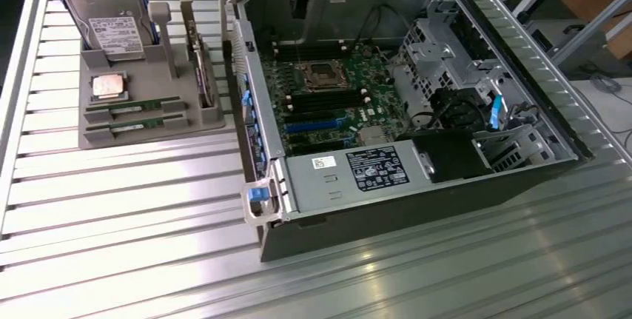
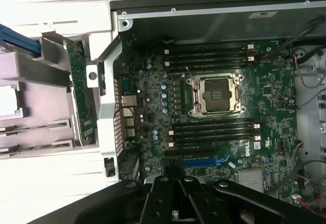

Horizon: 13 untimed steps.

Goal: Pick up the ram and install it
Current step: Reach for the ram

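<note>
Two ram sticks (image 1: pixel 132 105) lie parallel in the grey tray (image 1: pixel 94 140) on the exterior view's left, just beside the CPU chip (image 1: pixel 109 86). They sit outside the open computer case (image 1: pixel 395 215), well apart from my gripper (image 1: pixel 297 8). I hang near the case's far wall with my fingers pressed together on nothing, open room beneath me over the motherboard (image 2: pixel 153 81), where black memory slots (image 2: pixel 211 130) flank the CPU socket (image 2: pixel 216 95) between the case's metal walls and the drive cage (image 1: pixel 445 45).

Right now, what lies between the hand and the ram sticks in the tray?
In the exterior view, the case wall and an upright card separate the hand from the ram sticks.
</note>
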Each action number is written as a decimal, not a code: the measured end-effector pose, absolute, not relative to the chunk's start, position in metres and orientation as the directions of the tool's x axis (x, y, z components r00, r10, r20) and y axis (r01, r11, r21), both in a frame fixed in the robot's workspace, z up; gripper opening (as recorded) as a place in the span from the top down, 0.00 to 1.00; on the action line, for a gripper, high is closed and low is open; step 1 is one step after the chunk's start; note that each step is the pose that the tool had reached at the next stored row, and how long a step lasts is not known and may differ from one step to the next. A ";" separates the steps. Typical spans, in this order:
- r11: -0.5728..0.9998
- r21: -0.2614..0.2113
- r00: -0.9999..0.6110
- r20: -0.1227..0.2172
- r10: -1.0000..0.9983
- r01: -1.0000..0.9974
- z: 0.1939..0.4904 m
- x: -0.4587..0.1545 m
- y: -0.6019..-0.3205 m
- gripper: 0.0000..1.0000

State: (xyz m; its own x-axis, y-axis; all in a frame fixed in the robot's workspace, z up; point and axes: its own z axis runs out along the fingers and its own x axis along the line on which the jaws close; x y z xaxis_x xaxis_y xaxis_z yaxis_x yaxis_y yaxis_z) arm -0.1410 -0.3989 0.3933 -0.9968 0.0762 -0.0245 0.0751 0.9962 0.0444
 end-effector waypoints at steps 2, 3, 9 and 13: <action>0.996 0.044 -0.997 -0.025 0.076 0.075 0.393 -0.142 -0.399 0.89; 0.996 0.044 -0.997 -0.025 0.076 0.075 0.393 -0.143 -0.399 0.89; 0.996 0.044 -0.997 -0.025 0.076 0.075 0.393 -0.146 -0.399 0.89; 0.996 0.044 -0.997 -0.024 0.076 0.075 0.393 -0.148 -0.399 0.89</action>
